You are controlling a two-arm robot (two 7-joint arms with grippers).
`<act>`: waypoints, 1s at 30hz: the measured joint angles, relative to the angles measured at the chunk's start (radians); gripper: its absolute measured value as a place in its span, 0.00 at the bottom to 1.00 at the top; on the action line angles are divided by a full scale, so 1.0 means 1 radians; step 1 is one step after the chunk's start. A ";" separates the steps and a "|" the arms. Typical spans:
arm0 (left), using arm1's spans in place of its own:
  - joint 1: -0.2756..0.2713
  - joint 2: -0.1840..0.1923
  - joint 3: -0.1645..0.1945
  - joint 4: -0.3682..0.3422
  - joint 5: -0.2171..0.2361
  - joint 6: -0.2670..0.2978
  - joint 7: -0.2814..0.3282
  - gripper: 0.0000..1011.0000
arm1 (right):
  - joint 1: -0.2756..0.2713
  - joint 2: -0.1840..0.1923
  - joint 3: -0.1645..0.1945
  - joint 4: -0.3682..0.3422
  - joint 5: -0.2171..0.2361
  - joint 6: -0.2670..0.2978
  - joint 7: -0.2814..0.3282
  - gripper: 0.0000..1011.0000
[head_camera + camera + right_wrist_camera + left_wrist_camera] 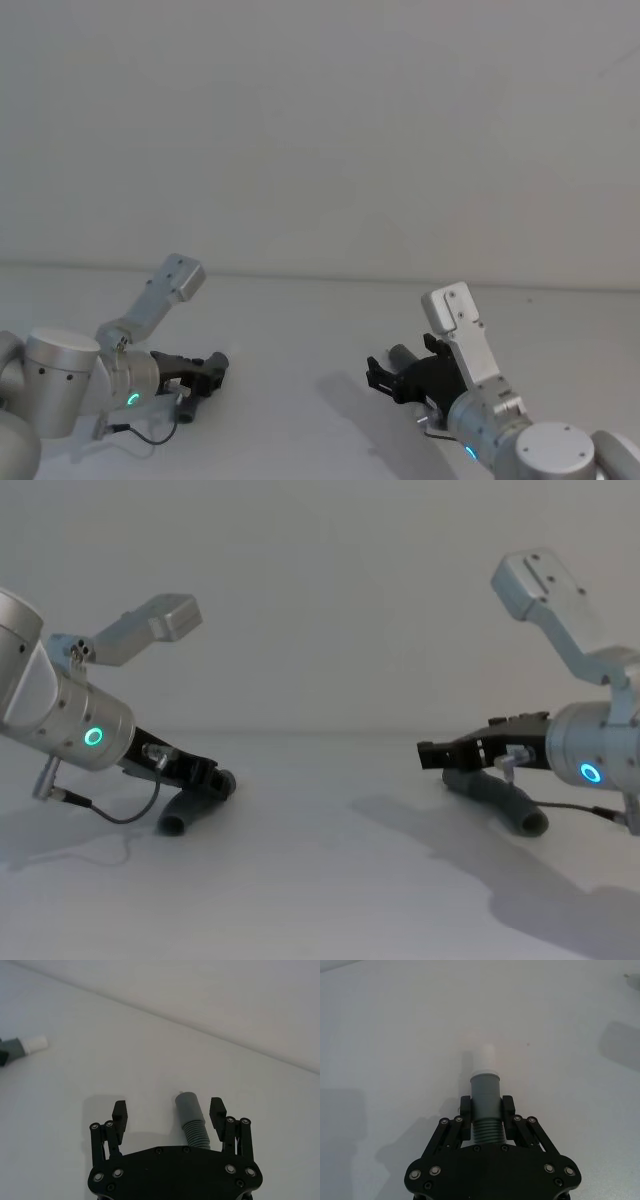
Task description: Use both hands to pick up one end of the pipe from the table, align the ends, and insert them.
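Note:
My left gripper (486, 1105) is shut on the shorter grey pipe piece (485, 1087), and the white plug tip (483, 1060) sticks out past its fingers. In the chest view this gripper (222, 778) is low over the table (300, 330), and the piece's bent tail (190, 810) reaches down to the surface. My right gripper (168, 1109) is open above the longer grey piece (190, 1110), which lies on the table nearer one finger with a gap on the other side. In the head view the left gripper (210, 368) is at lower left and the right gripper (378, 378) at lower right, facing each other.
The white-grey table stretches bare between the two grippers and back to a plain wall. The longer piece's tail (500, 798) lies under my right wrist. In the right wrist view, the shorter piece's white tip (34, 1044) shows farther off.

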 joint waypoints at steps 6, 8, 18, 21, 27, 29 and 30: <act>0.000 0.000 0.000 0.000 0.000 0.000 0.000 0.32 | 0.004 0.023 -0.007 0.018 -0.005 -0.018 0.040 0.99; 0.000 0.000 0.000 0.000 0.000 0.000 0.000 0.32 | 0.004 0.029 -0.006 0.020 -0.005 -0.017 0.053 0.99; 0.000 0.000 0.000 0.000 0.000 0.000 0.000 0.32 | -0.005 0.043 0.011 0.014 0.006 0.008 0.082 0.99; 0.000 0.000 0.000 0.000 0.000 0.000 0.000 0.32 | -0.007 0.045 0.014 0.011 0.009 0.013 0.087 0.99; 0.000 0.000 0.000 0.000 0.000 0.000 0.000 0.32 | -0.010 0.048 0.019 0.008 0.013 0.021 0.094 0.99; 0.000 0.000 0.000 0.000 0.000 0.000 0.000 0.32 | -0.010 0.049 0.020 0.007 0.014 0.023 0.096 0.99; 0.000 0.000 0.000 0.000 0.000 0.000 0.000 0.32 | -0.011 0.049 0.021 0.007 0.014 0.024 0.097 0.99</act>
